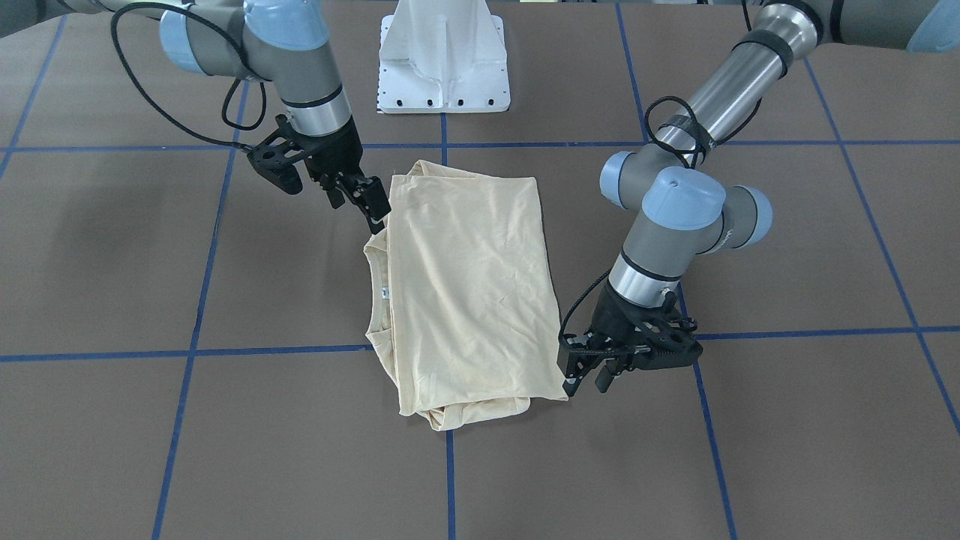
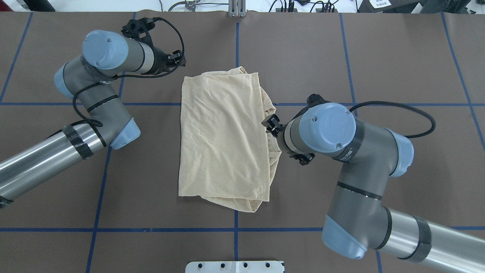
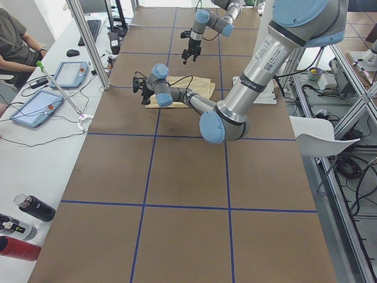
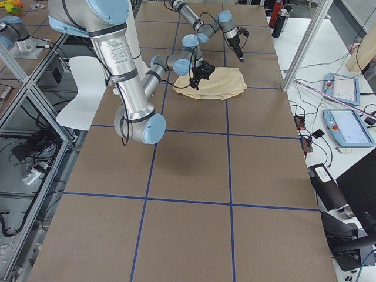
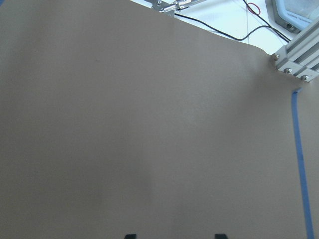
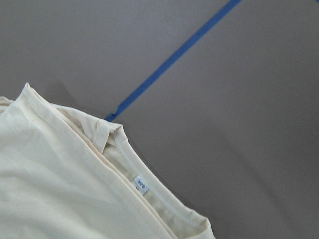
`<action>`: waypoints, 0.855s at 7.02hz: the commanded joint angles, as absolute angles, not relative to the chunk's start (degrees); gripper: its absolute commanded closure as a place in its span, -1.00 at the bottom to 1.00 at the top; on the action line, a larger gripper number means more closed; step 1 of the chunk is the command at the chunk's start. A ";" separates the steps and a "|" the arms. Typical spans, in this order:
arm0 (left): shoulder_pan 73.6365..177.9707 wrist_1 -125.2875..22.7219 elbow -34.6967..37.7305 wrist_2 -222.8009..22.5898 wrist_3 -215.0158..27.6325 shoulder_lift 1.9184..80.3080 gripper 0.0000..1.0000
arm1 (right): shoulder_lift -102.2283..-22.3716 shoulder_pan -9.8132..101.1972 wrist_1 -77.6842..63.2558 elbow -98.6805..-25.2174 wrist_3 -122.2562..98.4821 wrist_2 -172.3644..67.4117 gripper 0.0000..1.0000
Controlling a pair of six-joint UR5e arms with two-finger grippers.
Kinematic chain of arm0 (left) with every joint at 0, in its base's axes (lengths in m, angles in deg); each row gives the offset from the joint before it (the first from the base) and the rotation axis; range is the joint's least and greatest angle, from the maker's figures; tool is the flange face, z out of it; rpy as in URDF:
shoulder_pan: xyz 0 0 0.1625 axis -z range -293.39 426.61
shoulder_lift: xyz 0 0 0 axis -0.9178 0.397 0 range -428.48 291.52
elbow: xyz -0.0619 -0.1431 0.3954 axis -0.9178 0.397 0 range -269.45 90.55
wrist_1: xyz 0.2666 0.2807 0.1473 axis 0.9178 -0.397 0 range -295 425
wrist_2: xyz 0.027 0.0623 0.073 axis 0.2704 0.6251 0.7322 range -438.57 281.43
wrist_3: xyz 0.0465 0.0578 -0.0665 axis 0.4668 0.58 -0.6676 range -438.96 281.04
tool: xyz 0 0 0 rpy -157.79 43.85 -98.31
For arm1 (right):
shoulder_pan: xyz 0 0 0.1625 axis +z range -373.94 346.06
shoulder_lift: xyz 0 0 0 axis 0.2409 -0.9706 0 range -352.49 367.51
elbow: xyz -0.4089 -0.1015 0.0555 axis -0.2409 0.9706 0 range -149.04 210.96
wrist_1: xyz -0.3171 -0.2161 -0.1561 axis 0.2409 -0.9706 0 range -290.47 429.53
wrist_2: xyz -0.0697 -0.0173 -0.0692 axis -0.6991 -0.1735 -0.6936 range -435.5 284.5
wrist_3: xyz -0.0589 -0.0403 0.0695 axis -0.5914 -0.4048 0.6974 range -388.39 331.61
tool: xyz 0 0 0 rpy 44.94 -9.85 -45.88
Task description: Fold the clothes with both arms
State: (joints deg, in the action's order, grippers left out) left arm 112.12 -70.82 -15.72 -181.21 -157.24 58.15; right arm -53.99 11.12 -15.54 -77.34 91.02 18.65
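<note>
Left hand [image 1: 586,384], black and two-fingered, hovers released just beside the corner of the pale cream-yellow long-sleeved thin T-shirt [image 1: 465,285] that lies farthest from the white pedestal base [image 1: 444,60]. Its wrist view shows only brown paper-covered tabletop [image 1: 750,450] between parted fingertips [image 5: 130,235]. The black right hand [image 1: 360,212] hangs at the shirt's opposite side, close to the neckline with its small white neck label [image 6: 141,184]. It too looks parted and grasps nothing. The shirt lies flat as a rough folded rectangle, print hidden. These diagonal stations probably serve to pinch opposite edges for another fold. Brown tabletop shows beyond every shirt edge, so both arms have room to swing outward.
</note>
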 commanded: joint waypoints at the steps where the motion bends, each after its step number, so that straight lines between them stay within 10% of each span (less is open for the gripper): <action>1: 113.02 -70.71 -8.34 -183.51 -157.44 53.17 -0.21 | -54.10 1.83 -15.55 -76.97 100.59 11.44 -0.96; 6: 113.01 -69.13 -5.79 -183.51 -157.80 52.98 -0.21 | -53.31 -1.19 -15.46 -72.32 102.04 10.63 -0.54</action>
State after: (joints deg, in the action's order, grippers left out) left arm 113.04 -69.91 -6.50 -183.51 -157.76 53.01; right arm -53.41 -1.07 -15.46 -72.97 101.87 10.66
